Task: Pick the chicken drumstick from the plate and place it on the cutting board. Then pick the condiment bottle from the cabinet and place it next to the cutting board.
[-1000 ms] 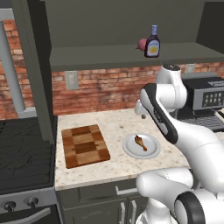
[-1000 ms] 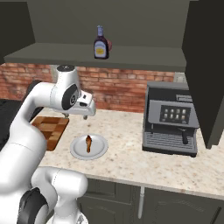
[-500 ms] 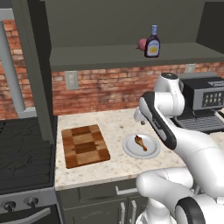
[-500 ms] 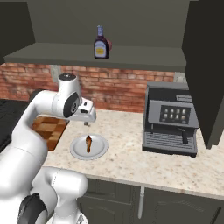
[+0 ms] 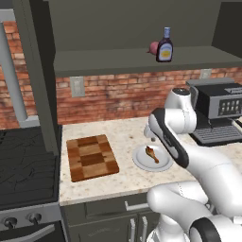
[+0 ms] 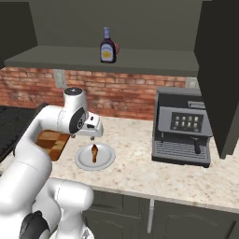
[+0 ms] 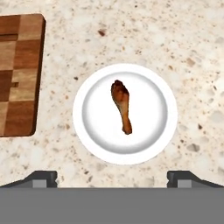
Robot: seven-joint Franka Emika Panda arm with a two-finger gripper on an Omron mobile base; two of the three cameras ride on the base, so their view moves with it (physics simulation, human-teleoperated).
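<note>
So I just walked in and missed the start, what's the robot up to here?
The arm's hand hovers open above the plate, holding nothing. The chicken drumstick lies on the plate, not yet grasped. The cutting board beside the plate is bare, and the condiment bottle stands on the cabinet shelf.

Even, flat rendered light falls over the pale worktop [image 5: 118,137], brightest in the hand view (no glare, no blur), while the cabinet [image 6: 107,18] recess stays dim; shadows are faint, edges undistorted.
</note>
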